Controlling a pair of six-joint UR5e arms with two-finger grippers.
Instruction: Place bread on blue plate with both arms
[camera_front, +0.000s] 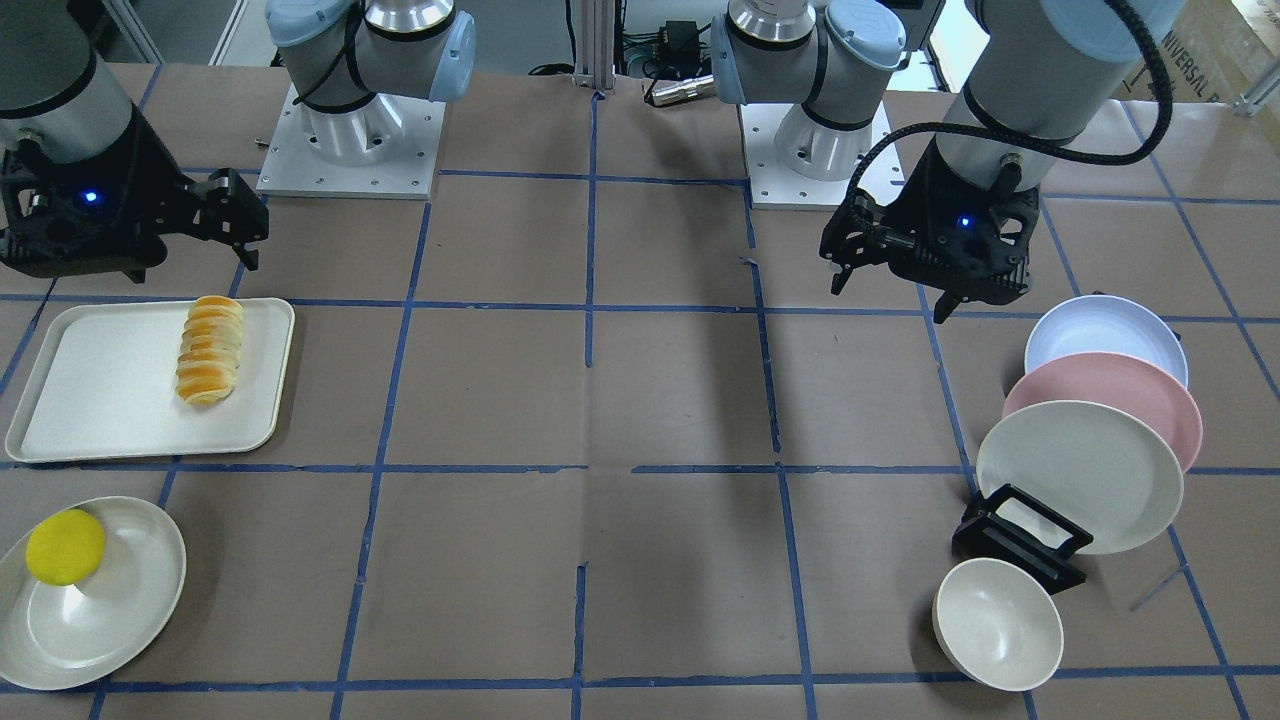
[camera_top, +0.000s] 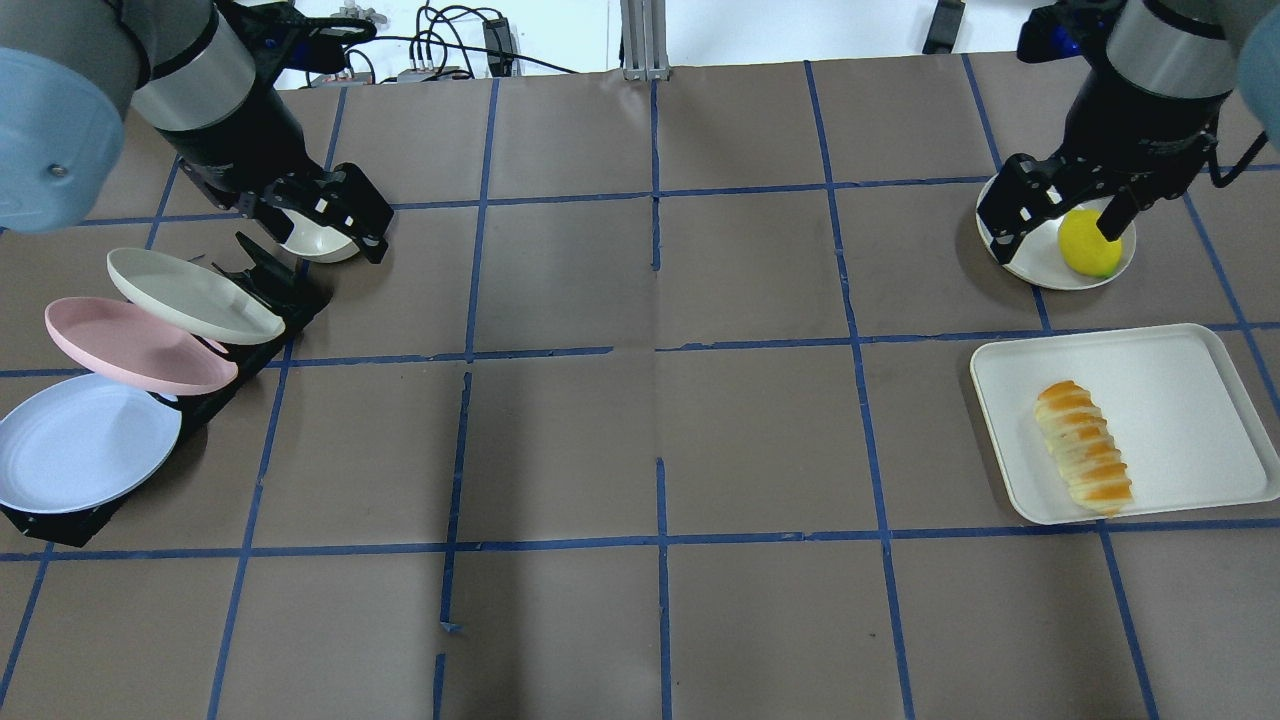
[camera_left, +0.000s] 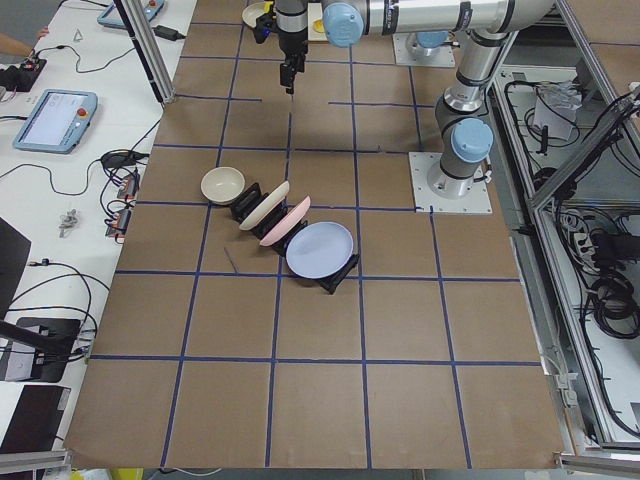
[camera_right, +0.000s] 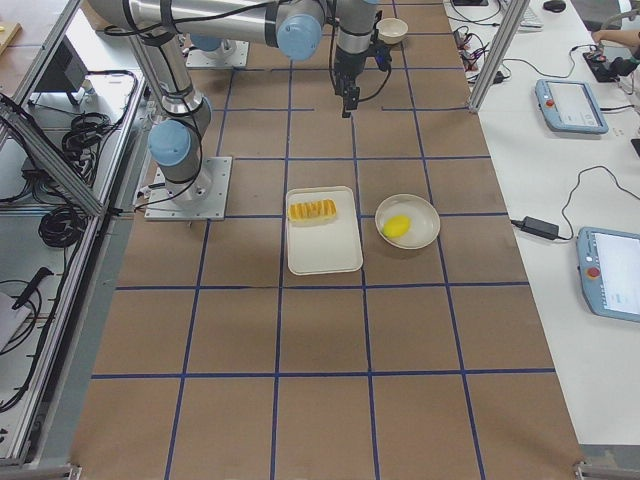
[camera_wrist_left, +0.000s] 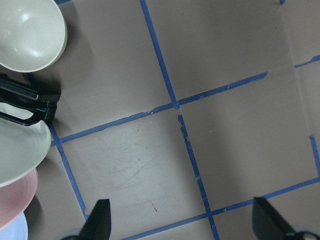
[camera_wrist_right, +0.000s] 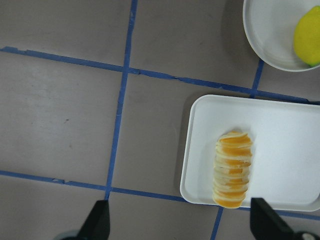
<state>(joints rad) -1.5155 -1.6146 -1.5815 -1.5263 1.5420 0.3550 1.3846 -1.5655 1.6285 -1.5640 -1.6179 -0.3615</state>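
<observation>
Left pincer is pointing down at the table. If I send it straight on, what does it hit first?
Probably the bare table: in the left wrist view only its brown paper and blue tape lie between the fingertips of the left pincer. The plate rack and bowl sit off to one side. Height is unclear.

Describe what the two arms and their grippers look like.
Left arm and right arm: grey tubes, light blue joint caps. Left gripper and right gripper: black, each with a blue light. A ribbed black cable hangs by the left wrist.
</observation>
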